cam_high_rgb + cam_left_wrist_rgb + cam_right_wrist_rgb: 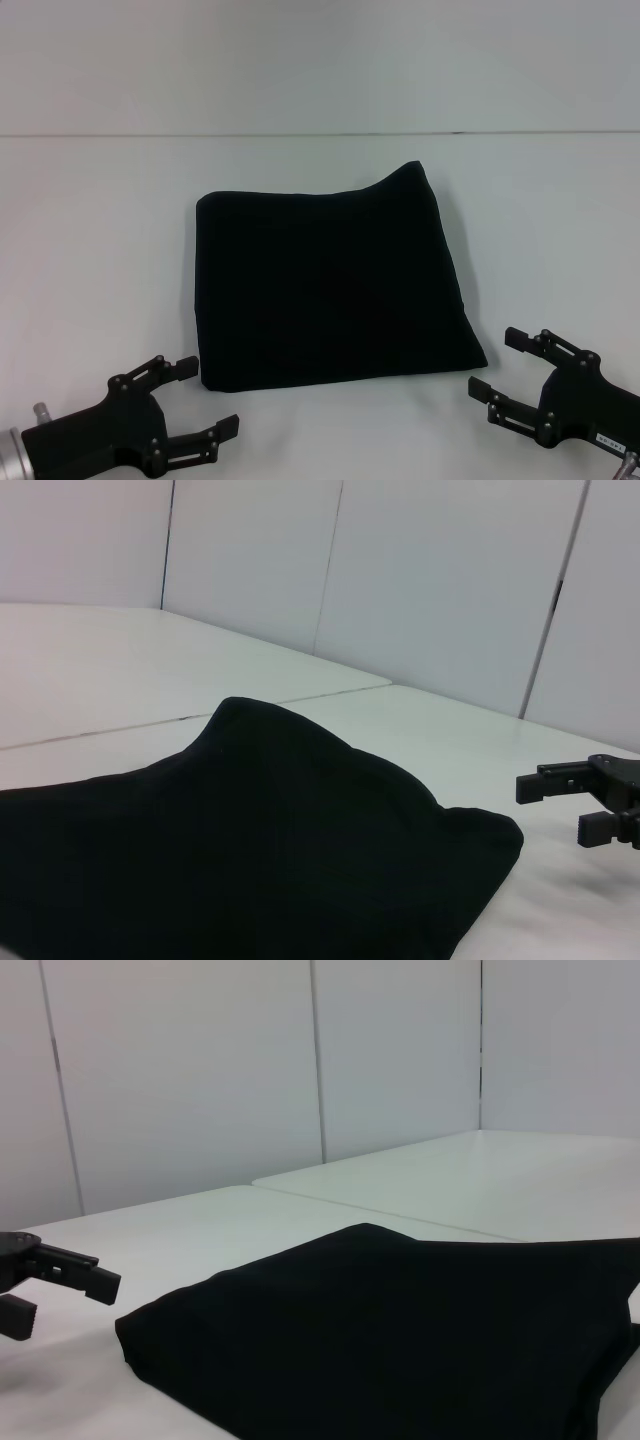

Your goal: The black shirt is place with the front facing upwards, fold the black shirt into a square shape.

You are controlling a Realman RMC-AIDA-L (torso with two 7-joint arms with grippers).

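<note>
The black shirt [325, 280] lies folded into a rough square in the middle of the white table [90, 250]. Its far right corner rises in a small peak. No lettering or label shows. It also shows in the left wrist view [250, 850] and the right wrist view [420, 1340]. My left gripper [205, 398] is open and empty near the shirt's near left corner. My right gripper [502, 364] is open and empty beside the near right corner. Each also appears in the other arm's wrist view: the right gripper [560, 805], the left gripper [45, 1285].
A seam [300, 134] runs across the table behind the shirt. White wall panels [450, 580] stand around the table.
</note>
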